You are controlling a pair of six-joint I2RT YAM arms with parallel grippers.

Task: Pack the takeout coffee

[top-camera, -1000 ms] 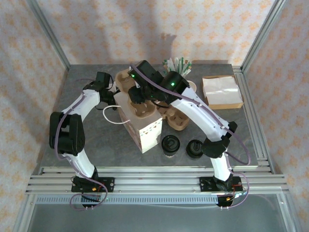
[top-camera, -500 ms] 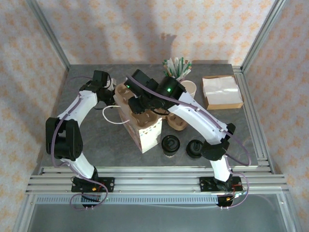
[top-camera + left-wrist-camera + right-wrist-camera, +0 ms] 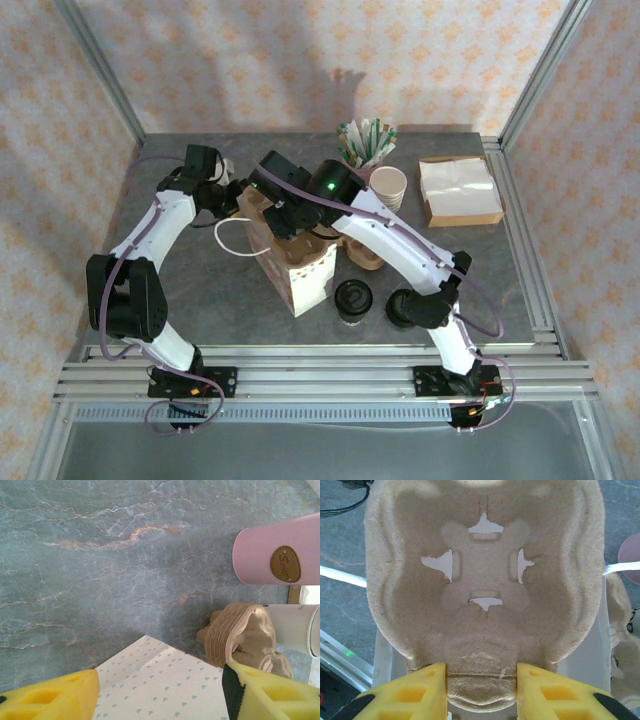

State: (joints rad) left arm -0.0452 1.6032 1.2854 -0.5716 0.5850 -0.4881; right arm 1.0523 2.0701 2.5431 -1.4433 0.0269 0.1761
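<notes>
takeout coffee (image 3: 352, 299): a black-lidded cup standing on the bench (image 3: 200, 290), on the arm-base side of the right hand (image 3: 481, 674) and well apart from it, close to the near corner of the white paper bag (image 3: 310, 282). Nothing is holding it.
second lidded cup (image 3: 399, 303): just beside the first, partly hidden by the right arm's elbow.
right hand: clamped on the rim tab of a pulp cup carrier (image 3: 480, 580), one yellow finger on each side of the tab.
pulp cup carrier: reaches straight out from the right hand, at the mouth of the white paper bag. I cannot tell whether it is inside the bag or just above it.
left hand (image 3: 160, 677): fingers apart at the bag's far side, with heart-printed paper in the gap. I cannot tell whether they touch it.
ahead of the left hand: a stack of pulp carriers (image 3: 240, 640) near one finger, with a pink cup (image 3: 265, 555) beyond it.
beyond the right hand: cream paper cups (image 3: 390, 187), then a napkin box (image 3: 460, 190).
</notes>
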